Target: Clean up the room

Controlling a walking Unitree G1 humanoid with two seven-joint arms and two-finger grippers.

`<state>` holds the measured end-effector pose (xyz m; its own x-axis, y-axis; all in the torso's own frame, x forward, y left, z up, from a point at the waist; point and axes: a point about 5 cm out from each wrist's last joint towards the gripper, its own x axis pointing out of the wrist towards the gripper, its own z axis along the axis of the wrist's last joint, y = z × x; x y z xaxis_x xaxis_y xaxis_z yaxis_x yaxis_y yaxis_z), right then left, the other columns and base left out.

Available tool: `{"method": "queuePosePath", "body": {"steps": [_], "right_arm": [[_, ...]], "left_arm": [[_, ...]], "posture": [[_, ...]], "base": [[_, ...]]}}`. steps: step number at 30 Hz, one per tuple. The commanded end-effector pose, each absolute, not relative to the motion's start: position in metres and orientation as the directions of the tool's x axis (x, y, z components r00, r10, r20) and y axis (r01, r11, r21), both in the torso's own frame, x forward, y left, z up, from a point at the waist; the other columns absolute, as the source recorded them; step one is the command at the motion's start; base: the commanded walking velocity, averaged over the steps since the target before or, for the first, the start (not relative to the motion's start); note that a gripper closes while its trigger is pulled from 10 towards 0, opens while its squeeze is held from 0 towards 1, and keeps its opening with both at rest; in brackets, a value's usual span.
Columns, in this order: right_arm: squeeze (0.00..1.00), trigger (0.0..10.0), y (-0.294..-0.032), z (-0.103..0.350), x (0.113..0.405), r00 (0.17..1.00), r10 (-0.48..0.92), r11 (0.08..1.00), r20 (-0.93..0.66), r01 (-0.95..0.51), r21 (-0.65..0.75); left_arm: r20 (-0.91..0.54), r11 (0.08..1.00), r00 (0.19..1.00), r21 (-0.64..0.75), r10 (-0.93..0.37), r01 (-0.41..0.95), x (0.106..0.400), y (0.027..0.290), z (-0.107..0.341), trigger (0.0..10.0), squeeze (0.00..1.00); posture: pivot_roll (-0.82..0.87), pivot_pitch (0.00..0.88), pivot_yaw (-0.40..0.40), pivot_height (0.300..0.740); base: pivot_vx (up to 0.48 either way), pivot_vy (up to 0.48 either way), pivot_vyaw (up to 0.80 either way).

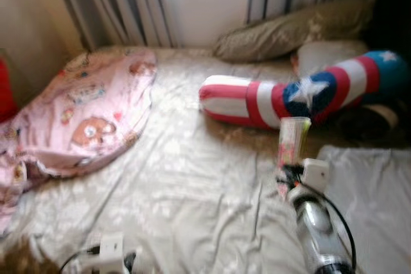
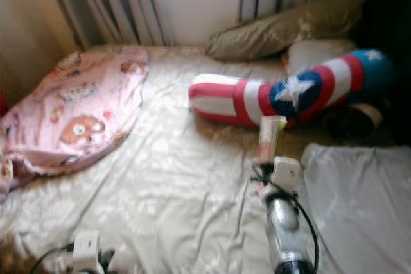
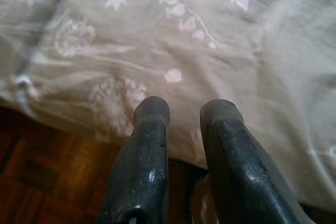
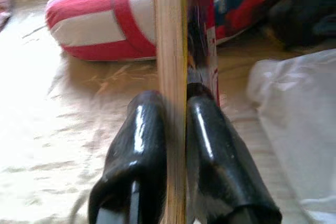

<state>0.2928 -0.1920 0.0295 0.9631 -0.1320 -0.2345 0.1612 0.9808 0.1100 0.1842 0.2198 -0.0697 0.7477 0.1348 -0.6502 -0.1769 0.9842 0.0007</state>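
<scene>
Something flat and stiff, perhaps a book or slim box, stands pinched upright in the right gripper, whose two black fingers clamp it above the bed, just near of the striped bolster pillow. Pickup looks done; next it likely needs carrying off to a shelf or bin (none is visible). At the near-left bed edge the left gripper hovers, fingers slightly apart, empty.

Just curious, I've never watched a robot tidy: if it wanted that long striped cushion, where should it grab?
Probably the red-and-white end of the striped cushion, from above across its width. That end lies free on the bed sheet; the starred end is wedged among pillows.
</scene>
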Motion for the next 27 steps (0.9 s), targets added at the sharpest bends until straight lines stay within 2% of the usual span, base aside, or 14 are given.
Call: {"method": "queuePosePath", "body": {"steps": [1,3,5,8,14,19,24,27], "right_arm": [[0.0,10.0,-0.188,0.039,0.299,0.977,-0.11,0.985,-0.181,0.131,0.112],[0.0,10.0,-0.187,0.039,0.298,0.98,-0.089,0.987,-0.178,0.11,0.114],[0.0,10.0,-0.186,0.039,0.298,0.982,-0.08,0.989,-0.17,0.1,0.11],[0.0,10.0,-0.183,0.041,0.297,0.987,-0.055,0.99,-0.15,0.074,0.12],[0.0,10.0,-0.181,0.041,0.296,0.99,-0.035,0.99,-0.139,0.053,0.128],[0.0,10.0,-0.179,0.043,0.296,0.992,-0.024,0.991,-0.126,0.041,0.131],[0.0,10.0,-0.179,0.042,0.297,0.991,-0.021,0.993,-0.133,0.036,0.116],[0.0,10.0,-0.177,0.042,0.297,0.99,-0.008,0.992,-0.142,0.025,0.121]], "left_arm": [[-0.616,0.984,0.776,-0.004,0.138,-0.177,0.191,0.222,-0.064,10.0,0.0],[-0.531,0.985,0.837,-0.019,0.133,-0.169,0.209,0.222,-0.051,10.0,0.0],[-0.489,0.987,0.863,-0.024,0.129,-0.161,0.217,0.221,-0.045,10.0,0.0],[-0.342,0.992,0.933,-0.02,0.113,-0.127,0.237,0.221,-0.022,10.0,0.0],[-0.169,0.994,0.981,-0.021,0.098,-0.103,0.253,0.22,0.005,10.0,0.0],[-0.116,0.999,0.992,0.003,0.046,-0.046,0.252,0.214,0.012,10.0,0.0],[-0.11,0.998,0.992,0.0,0.056,-0.057,0.249,0.214,0.013,10.0,0.0],[-0.113,0.998,0.992,-0.003,0.056,-0.057,0.248,0.214,0.013,10.0,0.0]], "posture": [[0.04,0.0,0.023,0.74],[0.04,0.0,0.022,0.74],[0.04,0.0,0.022,0.74],[0.04,0.0,0.022,0.74],[0.04,0.0,0.021,0.74],[0.03,0.0,0.024,0.74],[0.03,0.0,0.021,0.74],[0.03,0.0,0.021,0.725]], "base": [[0.0,0.0,0.0],[0.0,0.0,0.0],[0.0,0.0,0.0],[0.0,0.0,0.0],[0.0,0.0,0.0],[0.0,0.0,0.0],[0.0,0.0,0.0],[0.0,0.0,0.0]]}}
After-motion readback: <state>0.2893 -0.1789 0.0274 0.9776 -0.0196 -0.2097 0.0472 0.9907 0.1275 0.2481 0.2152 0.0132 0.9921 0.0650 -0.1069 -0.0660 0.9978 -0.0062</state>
